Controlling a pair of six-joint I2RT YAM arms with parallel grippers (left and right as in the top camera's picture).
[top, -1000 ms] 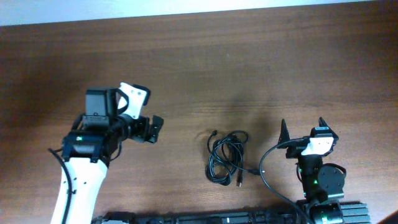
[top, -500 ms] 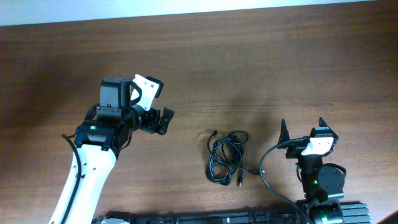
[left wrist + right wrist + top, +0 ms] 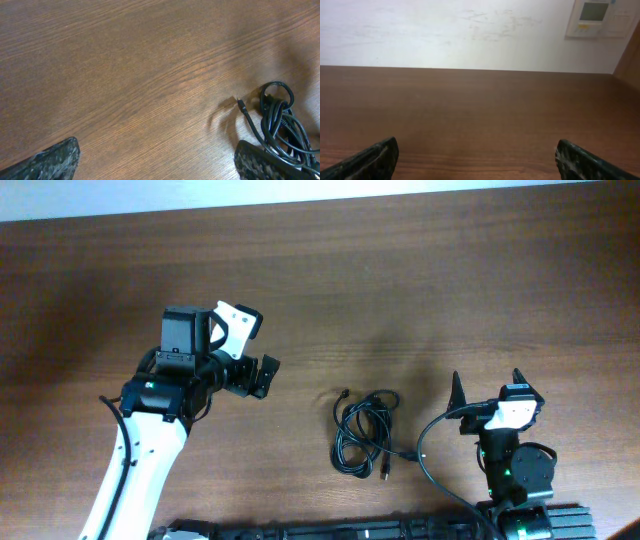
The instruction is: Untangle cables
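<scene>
Your left gripper (image 3: 264,377) has swung farther out and to the right over the last second, closing on the cables (image 3: 362,435); in the last half second it shows no shift. The right arm and the bundle lie as they did.

From overhead, the cables are one tangled bundle of black loops on the wooden table (image 3: 400,270), near the near edge. They sit between your two grippers, with one plug end (image 3: 345,393) poking out toward the far left. The left gripper is near the bundle but apart from it, and the right gripper (image 3: 488,385) is parked just right of it with its jaws spread. Nothing is grasped, so I judge the untangling not yet begun: every loop is left to separate.

Through the left wrist camera, both fingertips (image 3: 55,160) sit at the bottom corners, spread wide and empty. The bundle lies at the right edge, its small plug (image 3: 241,104) at the bundle's upper left.

Through the right wrist camera, the fingertips (image 3: 372,159) are likewise wide apart and hold nothing. You see only bare table, the wall and a wall panel (image 3: 594,15), and no cables.
</scene>
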